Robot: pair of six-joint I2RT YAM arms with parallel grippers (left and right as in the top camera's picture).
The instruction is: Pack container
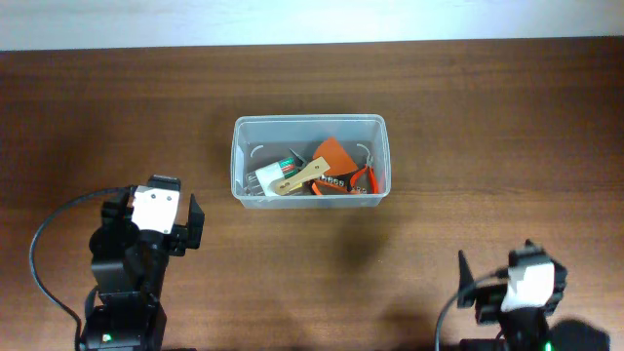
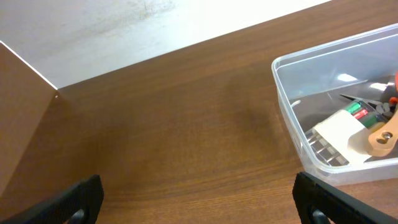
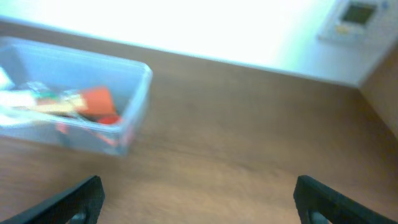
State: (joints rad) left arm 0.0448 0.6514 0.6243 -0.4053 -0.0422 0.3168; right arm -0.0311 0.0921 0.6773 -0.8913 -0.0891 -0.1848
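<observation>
Wood table (image 1: 97, 107) is carrying container (image 1: 310, 120), centre frame; left gripper (image 2: 199, 208), right gripper (image 3: 199, 202) are gaping wide, empty. Risk: heaped tools (image 1: 312, 177) jamming further insertion.

Tools (image 1: 302, 177) lie in the container (image 1: 310, 120) on the table (image 1: 487, 127), beyond the left hand (image 1: 161, 219) and right hand (image 1: 512, 280).
</observation>
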